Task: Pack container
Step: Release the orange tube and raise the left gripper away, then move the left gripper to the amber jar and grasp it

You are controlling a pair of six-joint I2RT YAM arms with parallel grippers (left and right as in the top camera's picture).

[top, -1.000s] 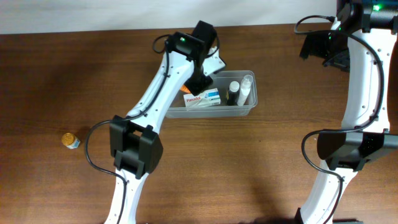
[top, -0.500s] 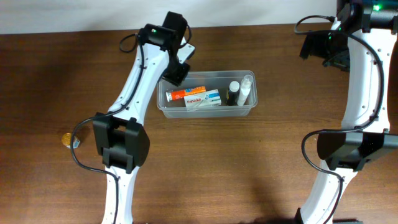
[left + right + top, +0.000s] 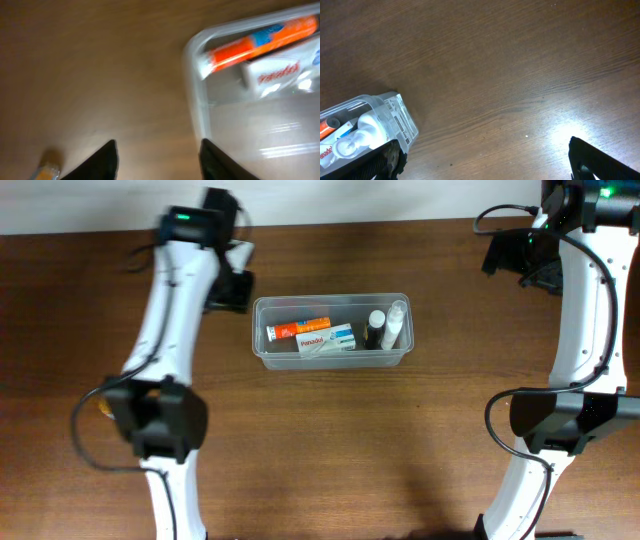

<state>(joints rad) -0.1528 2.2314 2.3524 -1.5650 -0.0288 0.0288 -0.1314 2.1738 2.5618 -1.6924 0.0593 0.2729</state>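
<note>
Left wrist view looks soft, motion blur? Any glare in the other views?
Left wrist: yes, smeared throughout; the container rim and orange tube are streaked and the box lettering is barely legible. Overhead: left arm slightly blurred, the rest sharp. Right wrist: sharp, with a bright glare patch on the table.

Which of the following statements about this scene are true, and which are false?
1. An orange tube and a white box lie inside the container. True.
2. The left gripper holds the white box. False: it is open and empty, beside the container's left end.
3. A dark bottle and a white bottle are at the container's right end. True.
4. The right gripper is shut on a bottle. False: it is open and holds nothing.
</note>
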